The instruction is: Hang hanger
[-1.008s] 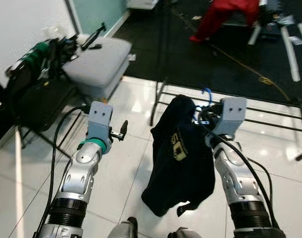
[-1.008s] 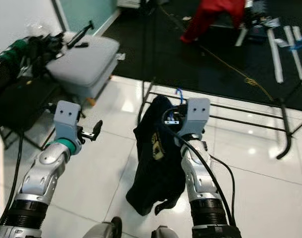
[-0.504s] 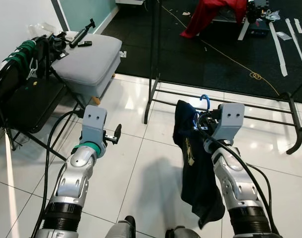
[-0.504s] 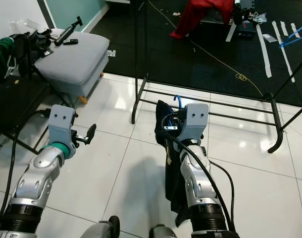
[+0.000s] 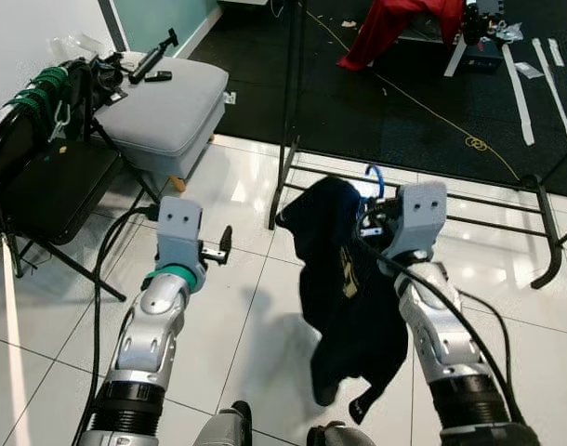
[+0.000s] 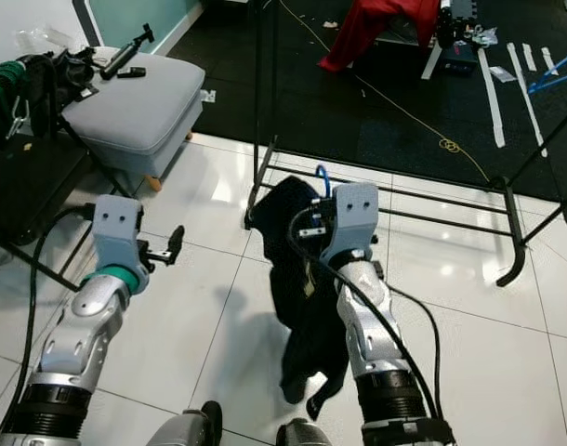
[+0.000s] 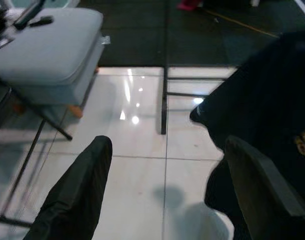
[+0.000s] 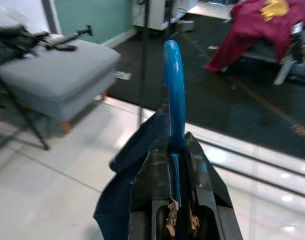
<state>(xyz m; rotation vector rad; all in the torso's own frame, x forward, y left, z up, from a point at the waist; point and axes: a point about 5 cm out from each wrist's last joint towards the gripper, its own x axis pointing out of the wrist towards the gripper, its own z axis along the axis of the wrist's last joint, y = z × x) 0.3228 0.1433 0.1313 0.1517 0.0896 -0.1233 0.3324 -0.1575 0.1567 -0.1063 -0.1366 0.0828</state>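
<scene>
At the far left a black folding chair loaded with black gear is seen, and beside it a grey cushioned footstool on the white tiled floor. The left pincer is held out over the tiles near the footstool with its two black fingers spread apart and nothing between them.

Compared with half a second ago, the dark navy garment has swung out and spread toward the left, where it was then hanging narrow and straight down; the rack also sits slightly differently in view, which is put down to the head camera having shifted. It is judged that the load is being carried toward the rail and is swaying, so the hanging step is not yet done.

The right pincer is clamped shut on the neck of the blue plastic hanger. The hanger is held in the air in front of the black metal clothes rack, near its low bars. Its hook stands upright and curls forward toward the rack, and its long axis runs vertically, with the garment draped below. Beyond the rack, on the dark carpet, a red cloth is draped over something.
</scene>
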